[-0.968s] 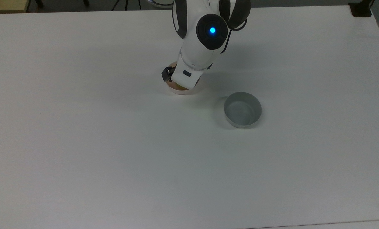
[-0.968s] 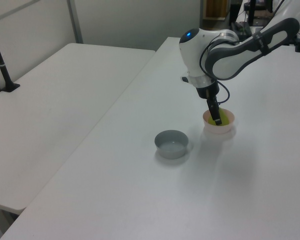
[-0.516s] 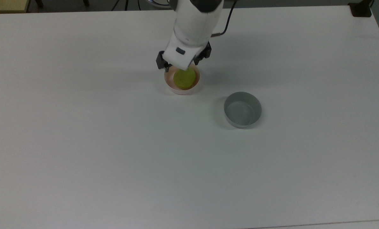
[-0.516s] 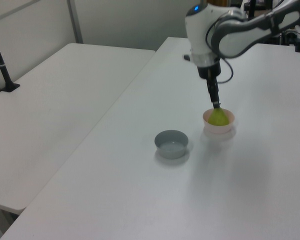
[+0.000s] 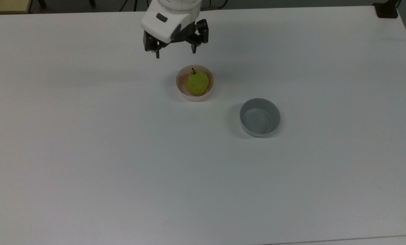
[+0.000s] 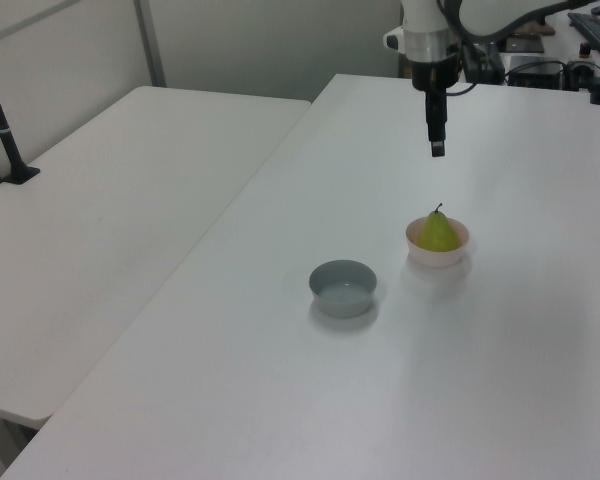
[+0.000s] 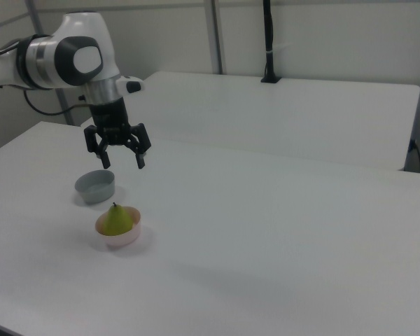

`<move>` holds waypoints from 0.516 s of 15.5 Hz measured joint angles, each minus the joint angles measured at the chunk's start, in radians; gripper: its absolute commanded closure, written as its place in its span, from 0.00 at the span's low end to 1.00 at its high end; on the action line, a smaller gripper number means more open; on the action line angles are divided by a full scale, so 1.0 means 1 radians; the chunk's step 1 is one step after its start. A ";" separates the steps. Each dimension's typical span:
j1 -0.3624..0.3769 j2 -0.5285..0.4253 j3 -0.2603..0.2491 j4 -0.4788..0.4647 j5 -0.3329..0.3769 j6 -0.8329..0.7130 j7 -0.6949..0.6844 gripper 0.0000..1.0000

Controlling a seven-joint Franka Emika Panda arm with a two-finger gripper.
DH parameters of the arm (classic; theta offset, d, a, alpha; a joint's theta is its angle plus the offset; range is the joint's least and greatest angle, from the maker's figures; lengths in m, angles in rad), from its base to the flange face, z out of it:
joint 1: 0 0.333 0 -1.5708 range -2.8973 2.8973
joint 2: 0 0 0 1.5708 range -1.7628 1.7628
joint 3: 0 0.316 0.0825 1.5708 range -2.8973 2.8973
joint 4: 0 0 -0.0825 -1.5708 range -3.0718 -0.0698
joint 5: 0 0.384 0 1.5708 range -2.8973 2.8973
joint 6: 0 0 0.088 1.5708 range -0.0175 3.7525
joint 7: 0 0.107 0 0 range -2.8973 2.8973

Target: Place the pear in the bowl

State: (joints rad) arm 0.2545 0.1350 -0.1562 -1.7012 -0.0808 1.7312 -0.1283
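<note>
The yellow-green pear [image 5: 197, 83] [image 6: 439, 233] [image 7: 117, 219] sits upright, stem up, inside the pale pink bowl [image 5: 183, 91] [image 6: 427, 256] [image 7: 123, 238] on the white table. My gripper [image 5: 175, 51] [image 6: 437, 148] [image 7: 123, 163] hangs open and empty well above the bowl, clear of the pear, with its black fingers spread wide in the right view.
A grey bowl [image 5: 261, 129] [image 6: 343, 299] [image 7: 94, 190] stands on the white table [image 5: 121, 153] near the pink one, to the top view's lower right of it. A second white table [image 6: 100, 220] lies alongside, with a black post [image 6: 2, 130] on it.
My gripper rose out of the pink bowl, leaving the pear in it, and moved up and away. The pear, hidden one second ago in the top view, is now in plain sight.
</note>
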 measured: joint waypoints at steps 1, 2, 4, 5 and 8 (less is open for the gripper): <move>-0.022 -0.001 0.001 0.004 0.002 -0.001 0.003 0.00; -0.047 -0.001 0.002 0.008 0.006 -0.001 0.004 0.00; -0.100 -0.001 0.004 0.012 0.010 -0.001 0.004 0.00; -0.129 -0.001 0.004 0.013 0.011 -0.001 0.004 0.00; -0.219 -0.001 0.006 0.016 0.012 -0.001 0.002 0.00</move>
State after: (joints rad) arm 0.0355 0.1339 -0.1506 -1.6851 -0.0689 1.7302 -0.1266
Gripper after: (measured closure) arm 0.000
